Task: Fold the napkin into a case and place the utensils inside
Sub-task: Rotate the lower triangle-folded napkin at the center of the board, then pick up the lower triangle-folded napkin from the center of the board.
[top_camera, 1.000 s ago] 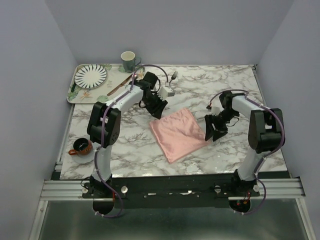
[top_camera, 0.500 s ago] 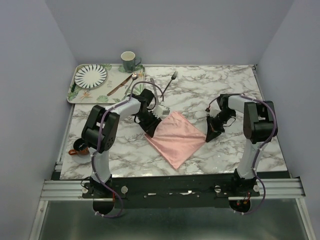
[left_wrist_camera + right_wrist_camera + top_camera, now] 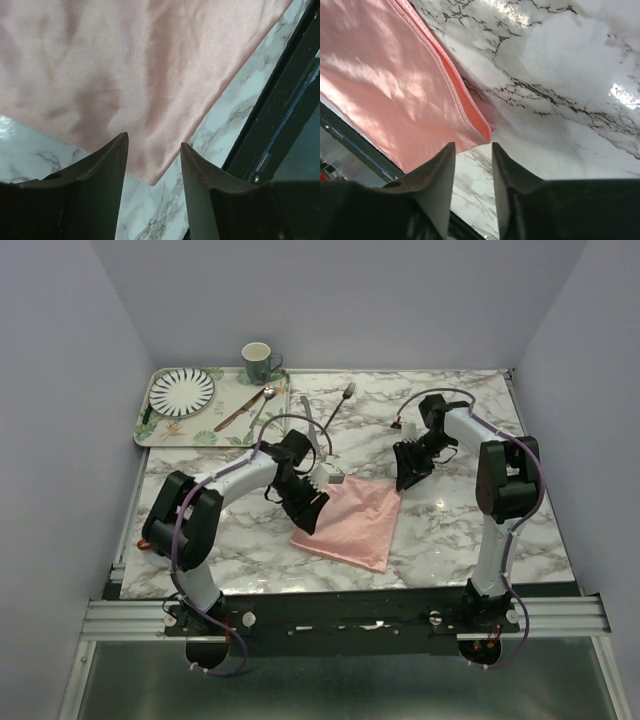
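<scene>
The salmon-pink napkin [image 3: 352, 523] lies folded flat on the marble table, near the front middle. My left gripper [image 3: 306, 508] hovers open over its left corner [image 3: 152, 181], which shows in the gap between the fingers, ungripped. My right gripper [image 3: 406, 473] stands open at the napkin's back right corner. That layered corner [image 3: 486, 131] sits just ahead of the fingertips, not pinched. The silver fork [image 3: 340, 404] lies at the back of the table, and the knife [image 3: 309, 426] lies beside it, behind my left arm. No case shape shows.
A floral tray [image 3: 150, 428] at the back left holds a striped plate [image 3: 181, 390], a silver spoon [image 3: 262, 399] and a brown-handled utensil [image 3: 234, 416]. A green mug [image 3: 258, 362] stands on the tray. The table's front rail [image 3: 280, 115] runs close to the napkin.
Both grippers moved to the napkin's side corners, closed, then opened. The napkin has turned and shifted toward the front. The right gripper moved back, the left gripper forward.
</scene>
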Robot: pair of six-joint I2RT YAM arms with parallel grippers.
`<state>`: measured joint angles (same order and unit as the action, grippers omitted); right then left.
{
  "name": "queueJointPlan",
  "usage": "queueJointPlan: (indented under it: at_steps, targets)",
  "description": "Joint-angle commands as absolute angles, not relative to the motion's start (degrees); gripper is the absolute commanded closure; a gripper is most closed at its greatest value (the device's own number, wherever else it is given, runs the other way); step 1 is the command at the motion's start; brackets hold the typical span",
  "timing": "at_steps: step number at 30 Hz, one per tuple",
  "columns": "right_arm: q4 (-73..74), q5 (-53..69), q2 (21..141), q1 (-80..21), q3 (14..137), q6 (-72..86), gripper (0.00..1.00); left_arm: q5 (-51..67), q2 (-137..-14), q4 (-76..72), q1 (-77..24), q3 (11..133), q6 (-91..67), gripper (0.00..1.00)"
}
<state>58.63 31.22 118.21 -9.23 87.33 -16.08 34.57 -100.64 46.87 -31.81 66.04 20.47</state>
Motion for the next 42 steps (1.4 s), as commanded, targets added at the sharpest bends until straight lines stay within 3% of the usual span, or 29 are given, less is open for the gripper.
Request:
queueJointPlan:
  at_steps: [1,6,11,16,25,28,29,30,35,42]
  targets:
    - [61.79,28.21,115.76,-8.44,86.93,-18.98,0.54,35.42,-94.22,39.30,-28.58,66.97,16.97,0.43]
    - [61.00,30.05,115.48,-7.82,84.29,-15.92,0.50,32.61,-97.37,35.77,-27.51,71.61,18.01,0.43]
    - [60.73,38.47,120.05,-6.24,87.53,-10.12,0.39,33.22,-101.07,34.37,-27.25,73.30,18.46,0.43]
    - [58.98,42.97,123.04,-5.45,87.89,-5.72,0.40,34.28,-102.92,33.05,-27.25,71.81,18.11,0.45]
    - [54.93,41.05,126.56,-4.66,86.75,-3.25,0.71,32.52,-103.36,32.96,-27.07,68.91,18.98,0.45]
    - [54.41,41.48,126.47,-4.75,87.36,-4.04,0.85,32.60,-104.32,32.70,-26.90,69.08,17.85,0.46]
    - [54.40,42.53,126.30,-4.75,87.45,-4.39,0.96,32.78,-104.59,32.61,-26.37,69.17,17.32,0.46]
    - [54.14,43.06,125.78,-4.75,87.45,-4.66,0.99,33.04,-104.85,32.35,-26.02,69.69,16.71,0.46]
    - [52.74,46.49,122.70,-4.75,85.35,-7.46,0.99,37.00,-103.98,30.50,-23.73,70.23,14.06,0.46]
    - [48.70,42.02,115.58,-7.47,80.87,-13.79,0.99,37.27,-103.18,27.95,-21.98,70.22,9.06,0.45]
